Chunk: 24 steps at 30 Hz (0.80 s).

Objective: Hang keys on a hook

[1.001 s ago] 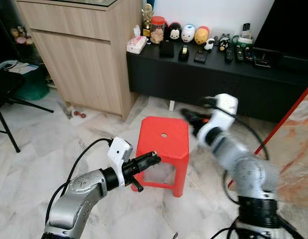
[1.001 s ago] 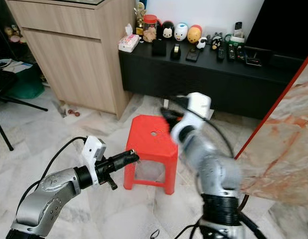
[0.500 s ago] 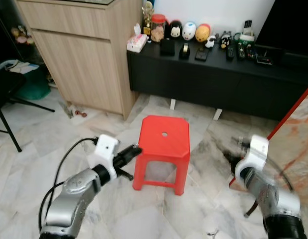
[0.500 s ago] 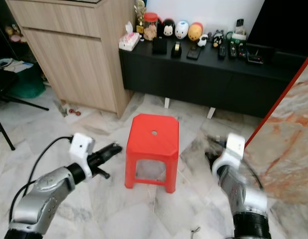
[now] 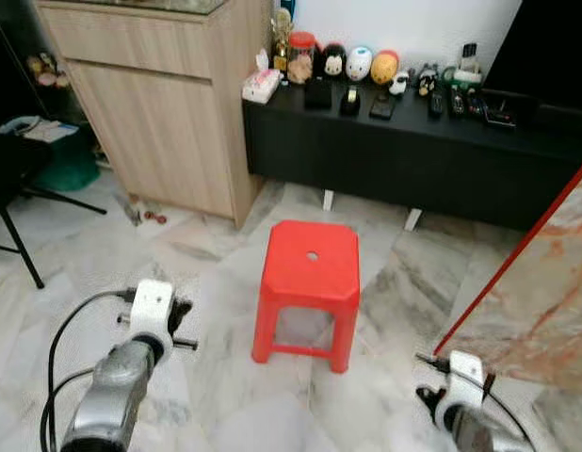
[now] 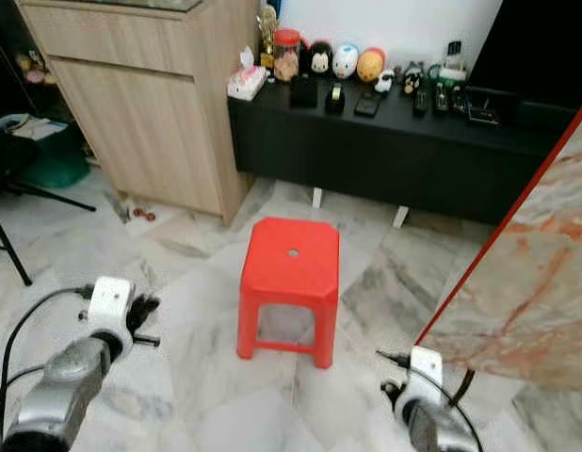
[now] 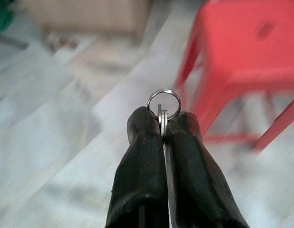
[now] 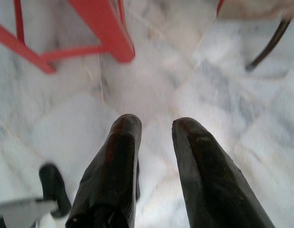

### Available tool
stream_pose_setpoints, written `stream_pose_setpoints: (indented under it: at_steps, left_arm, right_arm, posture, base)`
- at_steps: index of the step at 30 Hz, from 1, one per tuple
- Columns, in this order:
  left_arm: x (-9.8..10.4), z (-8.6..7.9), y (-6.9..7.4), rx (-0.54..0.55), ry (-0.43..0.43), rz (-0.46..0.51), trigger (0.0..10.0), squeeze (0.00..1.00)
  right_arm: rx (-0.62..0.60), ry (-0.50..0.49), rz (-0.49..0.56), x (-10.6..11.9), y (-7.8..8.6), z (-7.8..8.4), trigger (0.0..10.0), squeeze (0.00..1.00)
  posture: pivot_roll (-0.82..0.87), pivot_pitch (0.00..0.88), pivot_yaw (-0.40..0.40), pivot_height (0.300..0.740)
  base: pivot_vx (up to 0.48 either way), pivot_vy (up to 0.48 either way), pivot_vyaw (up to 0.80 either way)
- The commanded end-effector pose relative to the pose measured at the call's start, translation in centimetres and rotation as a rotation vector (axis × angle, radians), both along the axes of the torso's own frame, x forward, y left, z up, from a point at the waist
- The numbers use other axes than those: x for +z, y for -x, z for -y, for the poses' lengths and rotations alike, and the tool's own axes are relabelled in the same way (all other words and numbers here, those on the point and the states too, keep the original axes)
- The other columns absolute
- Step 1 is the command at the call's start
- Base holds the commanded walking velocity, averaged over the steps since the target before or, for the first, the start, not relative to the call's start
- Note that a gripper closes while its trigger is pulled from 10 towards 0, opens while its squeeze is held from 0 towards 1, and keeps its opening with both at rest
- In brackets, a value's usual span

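— Marble floor (image 5: 225, 273) all round, a red stool (image 5: 310, 282) in the middle, a black sideboard (image 5: 413, 141) behind it with jars and toys on top, and a wooden cabinet (image 5: 169, 122) to the robot's left. Where are the keys?

— In the left gripper (image 7: 162, 124). Its two fingers are pressed together on a flat bit of metal, and a silver key ring (image 7: 164, 103) stands just above the tips. From the wrist I see the ring and that thin edge, no more of the bunch.

— And the arm itself?

— Low at the robot's left, well short of the stool, fingers aimed roughly towards the stool's near corner.

— The right gripper (image 8: 154, 126)?

— Down low on the robot's right, pointing at the floor near a stool leg. Fingers narrowly apart, nothing between them.

— Any hook?

— None that I can make out. So I judge the task is at the carrying stage, with the hook yet to be found.

— What might go wrong?

— The grip looks thin. The pads hold only an edge, so a jolt while walking could, I think, let the keys twist or slide out onto the marble. The wrist pictures are blurred too, so lining the small ring up with a hook may be fiddly. If the fingers cover too much of the ring, the hook could catch a fingertip instead.
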<state>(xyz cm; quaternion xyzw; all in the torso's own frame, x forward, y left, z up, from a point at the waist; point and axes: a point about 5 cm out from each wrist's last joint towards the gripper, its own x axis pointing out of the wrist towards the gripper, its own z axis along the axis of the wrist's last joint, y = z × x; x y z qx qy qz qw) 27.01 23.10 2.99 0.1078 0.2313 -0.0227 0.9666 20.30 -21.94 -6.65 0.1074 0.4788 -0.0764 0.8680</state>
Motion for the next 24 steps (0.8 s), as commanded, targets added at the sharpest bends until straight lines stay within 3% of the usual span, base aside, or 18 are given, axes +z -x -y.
stream_pose_setpoints:
  at_steps: [1, 2, 4, 5, 6, 11, 17, 24]
  left_arm:
    - [-2.4, -0.2, 1.6, -0.004, -0.044, -0.089, 10.0, 0.00]
    - [-3.6, 0.0, 2.4, -0.009, -0.054, -0.134, 10.0, 0.00]
    - [-4.1, 0.0, 2.7, -0.010, -0.054, -0.154, 10.0, 0.00]
    - [-5.7, -0.6, 4.1, 0.059, -0.044, -0.219, 10.0, 0.00]
    - [-5.7, -0.6, 4.1, 0.059, -0.044, -0.219, 10.0, 0.00]
    - [-9.2, -1.2, 8.1, 0.175, 0.020, -0.386, 10.0, 0.00]
    - [-11.7, -1.1, 12.5, 0.303, 0.093, -0.530, 10.0, 0.00]
    - [-12.1, -0.9, 13.2, 0.351, 0.093, -0.527, 10.0, 0.00]
  right_arm:
    - [0.005, 0.044, -0.036, -0.6, 1.2, 0.7, 10.0, 0.00]
    - [0.022, 0.050, -0.037, -0.8, 1.5, 0.7, 10.0, 0.00]
    - [0.031, 0.053, -0.039, -0.8, 1.6, 0.7, 10.0, 0.00]
    - [0.053, 0.070, -0.056, -1.2, 2.2, 0.7, 10.0, 0.00]
    - [0.053, 0.070, -0.056, -1.2, 2.2, 0.7, 10.0, 0.00]
    - [0.153, 0.162, -0.148, -2.0, 4.0, 0.9, 10.0, 0.00]
    - [0.157, 0.124, -0.122, -2.4, 3.8, -1.1, 10.0, 0.00]
    - [0.199, 0.118, -0.120, -2.5, 3.6, -2.1, 10.0, 0.00]
  posture:
    - [0.03, 0.009, -0.059, 0.734]
    - [0.02, 0.003, -0.062, 0.734]
    - [0.02, 0.000, -0.063, 0.734]
    - [0.00, 0.000, -0.067, 0.734]
    - [0.00, 0.000, -0.067, 0.734]
    - [0.01, 0.000, -0.071, 0.734]
    - [-0.02, 0.000, -0.047, 0.734]
    - [0.00, 0.000, -0.052, 0.734]
  base:
    - [0.000, 0.000, 0.00]
    - [0.000, 0.000, 0.00]
    - [0.000, 0.000, 0.00]
    - [0.000, 0.000, 0.00]
    - [0.000, 0.000, 0.00]
    - [0.000, 0.000, 0.00]
    - [0.000, 0.000, 0.00]
    - [0.000, 0.000, 0.00]
